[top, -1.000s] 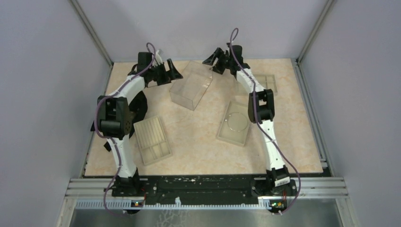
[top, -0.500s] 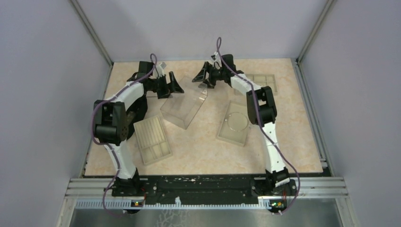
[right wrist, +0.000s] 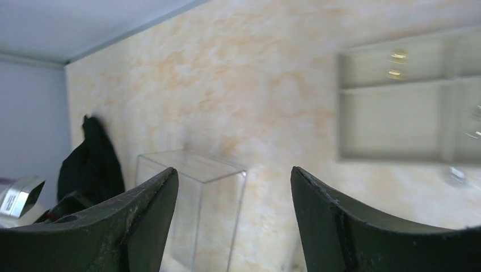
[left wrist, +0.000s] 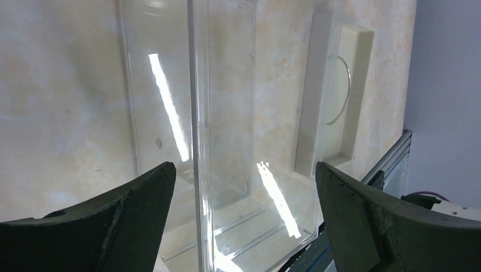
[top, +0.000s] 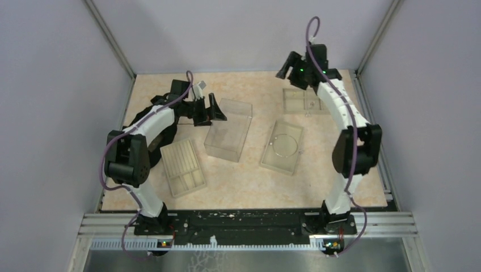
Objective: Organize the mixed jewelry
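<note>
1. Pale marbled worktop (top: pixel 244 181) fills the cell between grey walls, and three beige trays and a clear box (top: pixel 228 136) stand on it.
2. The silver hoop (top: pixel 285 144) lies flat in the shallow tray (top: pixel 281 164) at centre right, well apart from both claws.
3. Small pieces sit in the compartmented tray (top: pixel 295 99) at the far right; from the right wrist I see two gold pieces (right wrist: pixel 398 55) in one compartment. The others are too blurred to name.
4. The left claw (top: pixel 211 113) is released and wide, just beside the far left corner of the clear box. From its wrist, one wall of the box stands between the jaws, but they do not press on it.
5. The right claw (top: pixel 286 68) is also released, hanging above the far right corner, with nothing between its jaws.
6. I judge the hoop very light, springy and easy to bend, and probably slippery. Because it lies flat on the tray floor, I would pinch the wire across, on the part away from the tray walls, with a gentle closing. I cannot see the clasp.
7. The tiny pieces will probably roll or jump, so each needs a slow, centred pinch.
</note>
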Robot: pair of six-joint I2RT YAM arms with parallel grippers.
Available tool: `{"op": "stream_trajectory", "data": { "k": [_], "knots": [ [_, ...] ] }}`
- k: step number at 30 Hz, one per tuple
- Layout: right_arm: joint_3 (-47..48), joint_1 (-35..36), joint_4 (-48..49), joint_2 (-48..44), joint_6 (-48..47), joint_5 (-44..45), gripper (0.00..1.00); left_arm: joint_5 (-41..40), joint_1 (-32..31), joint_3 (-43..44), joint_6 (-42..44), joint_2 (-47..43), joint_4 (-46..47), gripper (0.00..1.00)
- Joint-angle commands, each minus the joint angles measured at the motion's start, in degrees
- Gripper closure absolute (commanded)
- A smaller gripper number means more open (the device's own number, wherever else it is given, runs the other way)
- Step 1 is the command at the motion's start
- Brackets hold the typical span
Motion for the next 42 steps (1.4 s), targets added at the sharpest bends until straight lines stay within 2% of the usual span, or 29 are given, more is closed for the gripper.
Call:
{"op": "stream_trajectory", "data": {
  "k": [1,5,6,9,14,21,32,39,42],
  "knots": [
    [-12.9,-1.4,-6.4,-12.2,-3.2,14.0,0.28,0.3,-3.1,-2.4,-1.2,-2.9,1.2,0.02],
    [-24.0,-1.5,-10.3,-17.7,-2.9,19.2,0.31,-0.4,-3.6,-3.4,-0.7,-3.8,0.8,0.02],
    [-26.9,-1.5,-10.6,-18.7,-2.6,19.7,0.34,-0.7,-3.6,-3.3,-0.1,-4.0,0.6,0.02],
    [-31.5,-1.5,-10.0,-20.9,-1.4,21.6,0.38,-2.3,-3.6,-2.5,1.6,-4.3,-0.4,0.02],
    [-33.5,-1.9,-11.0,-19.5,-0.1,25.2,0.41,-3.2,-3.6,-1.6,2.9,-3.4,0.1,0.02],
    [-35.2,-2.6,-8.3,-14.4,-1.1,25.0,0.47,-3.7,-3.6,0.2,3.6,-0.2,1.6,0.02],
    [-38.5,-5.0,-2.2,-9.9,-3.0,21.1,0.69,-3.3,-3.6,6.1,4.7,6.3,3.2,0.02],
    [-38.9,-5.1,-1.6,-9.4,-4.9,18.4,0.99,-1.1,-4.2,12.7,5.1,11.6,4.1,0.02],
    [-38.4,-5.0,-2.1,-10.2,-6.6,17.2,1.00,0.4,-5.1,14.7,5.0,13.2,5.5,0.02]
  ]
}}
